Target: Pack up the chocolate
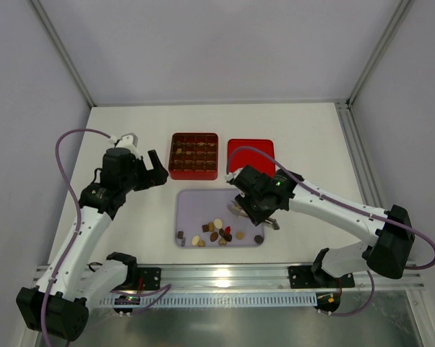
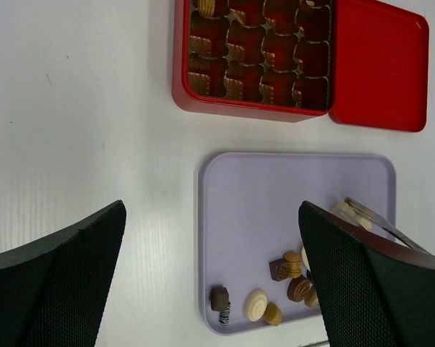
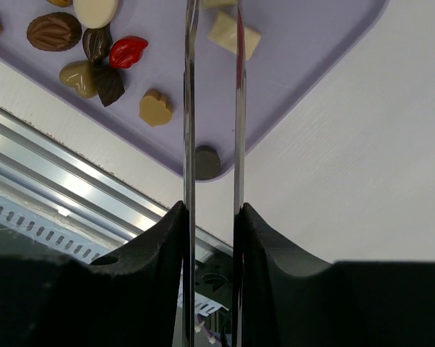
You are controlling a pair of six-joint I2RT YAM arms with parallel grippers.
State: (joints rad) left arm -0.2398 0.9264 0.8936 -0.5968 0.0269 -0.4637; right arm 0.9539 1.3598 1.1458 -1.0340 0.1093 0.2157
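The chocolate (image 1: 217, 233) lies loose along the near side of the lilac tray (image 1: 203, 202): brown, tan and cream pieces and one red piece (image 3: 127, 50). My right gripper (image 3: 212, 210) (image 1: 264, 215) is shut on a pair of metal tongs (image 3: 190, 108), whose blades reach over the tray's right part. A cream square chocolate (image 3: 234, 34) lies by the right blade near the tips, which run out of the top of the view. The left gripper (image 2: 212, 217) (image 1: 156, 173) hangs open and empty over the table at the tray's left edge.
A red box (image 1: 194, 155) with a grid of compartments stands behind the tray, a tan piece in one of its left cells. Its red lid (image 1: 250, 154) lies to the right of it. A metal rail (image 1: 232, 276) runs along the near table edge.
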